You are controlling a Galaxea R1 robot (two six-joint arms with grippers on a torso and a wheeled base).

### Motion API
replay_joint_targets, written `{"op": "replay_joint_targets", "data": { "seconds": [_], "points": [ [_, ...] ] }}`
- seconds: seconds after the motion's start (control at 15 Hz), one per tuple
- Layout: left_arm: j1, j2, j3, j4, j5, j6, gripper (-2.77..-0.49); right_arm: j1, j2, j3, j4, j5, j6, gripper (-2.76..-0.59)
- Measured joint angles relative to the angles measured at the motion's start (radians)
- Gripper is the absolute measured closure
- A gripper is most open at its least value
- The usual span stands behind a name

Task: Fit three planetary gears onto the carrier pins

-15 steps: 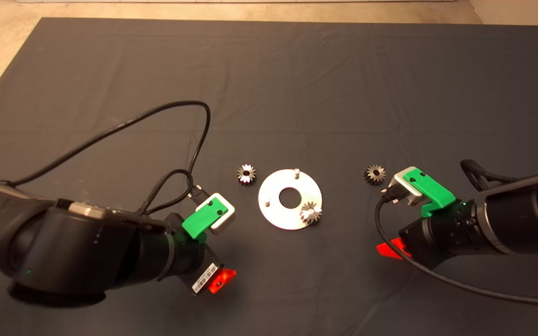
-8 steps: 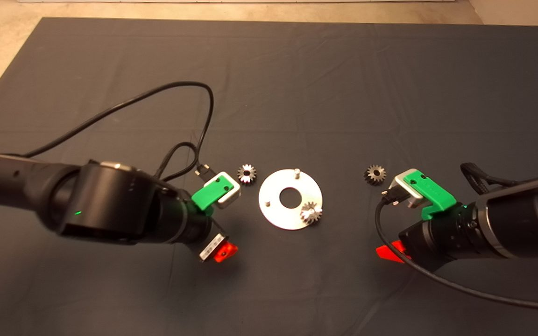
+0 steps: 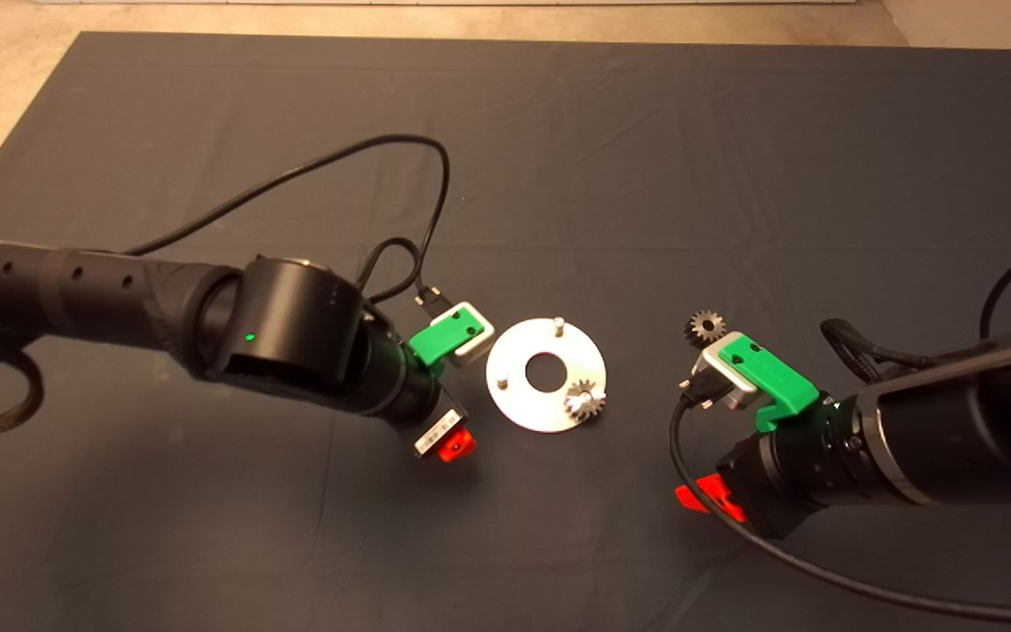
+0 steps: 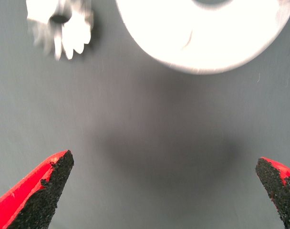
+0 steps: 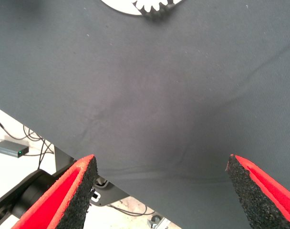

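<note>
In the head view the left arm's wrist camera housing (image 3: 453, 336) covers the spot just left of the silver disc (image 3: 519, 399), so the gear lying there cannot be seen from above. The left wrist view does catch that gear (image 4: 61, 26), though it is smeared by blur and clipped by the picture's edge; the disc is likewise cut off there, its central hole barely showing. In the right wrist view only a few teeth of the mounted gear (image 5: 152, 8) and a sliver of disc enter the picture. From above, most of the left claw is tucked beneath its arm, while the right claw's red fingers stick out.
</note>
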Motion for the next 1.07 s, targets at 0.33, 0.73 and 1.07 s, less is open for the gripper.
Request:
{"op": "replay_joint_targets", "data": {
  "seconds": [0.33, 0.73, 1.07],
  "points": [
    [0.000, 0.009, -0.087, -0.016, -0.003, 0.087, -2.77, -0.005, 0.024, 0.003, 0.000, -0.001, 0.017, -2.08],
    [0.000, 0.011, -0.110, -0.020, -0.027, 0.126, -2.77, -0.071, 0.018, 0.003, 0.001, 0.000, 0.024, -2.17],
    [0.000, 0.006, -0.128, -0.022, -0.049, 0.152, -2.77, -0.080, -0.080, 0.003, 0.001, -0.001, 0.023, -2.17]
  ]
}}
